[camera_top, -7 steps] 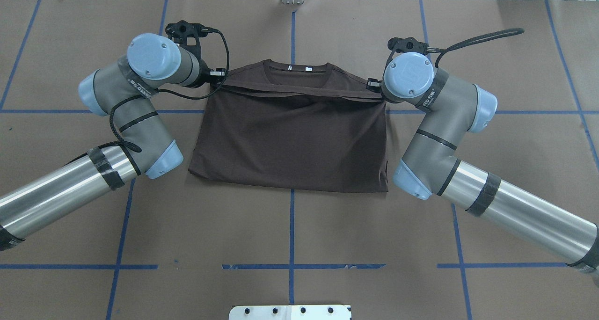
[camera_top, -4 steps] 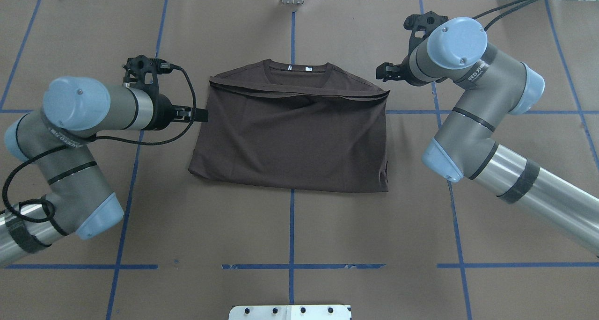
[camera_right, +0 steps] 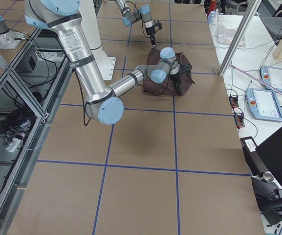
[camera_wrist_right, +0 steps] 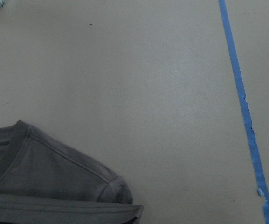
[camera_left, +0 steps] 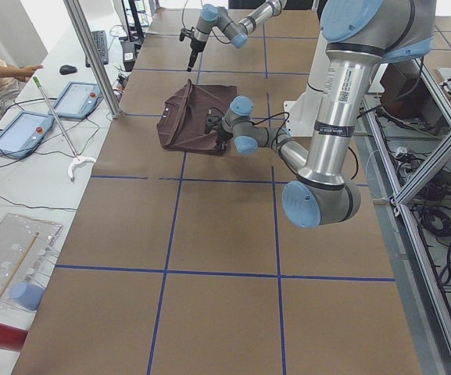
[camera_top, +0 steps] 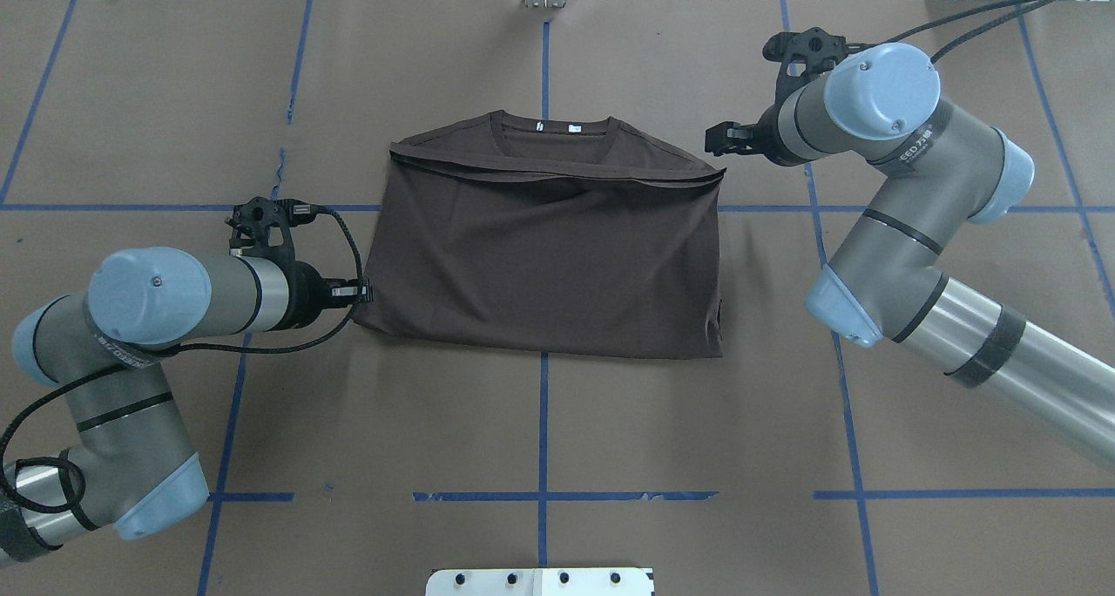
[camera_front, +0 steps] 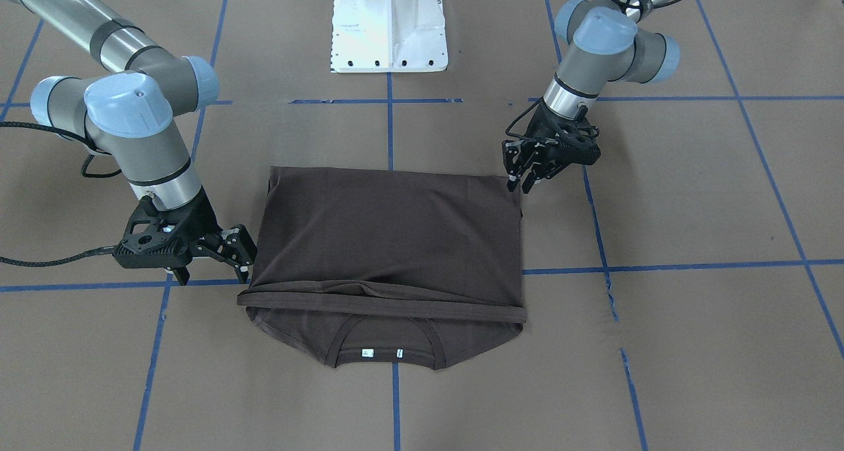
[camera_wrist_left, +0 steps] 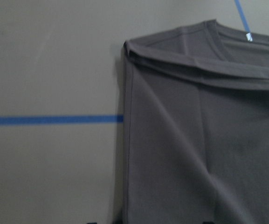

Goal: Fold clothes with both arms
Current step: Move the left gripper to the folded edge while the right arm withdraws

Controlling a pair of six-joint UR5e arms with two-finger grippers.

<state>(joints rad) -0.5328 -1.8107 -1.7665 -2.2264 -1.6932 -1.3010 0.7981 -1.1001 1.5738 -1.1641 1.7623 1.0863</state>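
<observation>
Overhead exterior, left arm near hem corner, T-shirt unmoved

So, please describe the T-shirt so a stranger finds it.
On the brown table crossed by blue tape lines, look between the left gripper and the right gripper: there lies the T-shirt. It is the only cloth: dark brown, folded over, two white tags at its collar.

The T-shirt lies folded, its under layers hidden by the top one. Its neck tags are too small to read. The left wrist view is soft and crops the cloth at right and bottom. The right wrist view shows one shoulder only. Whether the left pincer touches the hem corner is unclear.
</observation>
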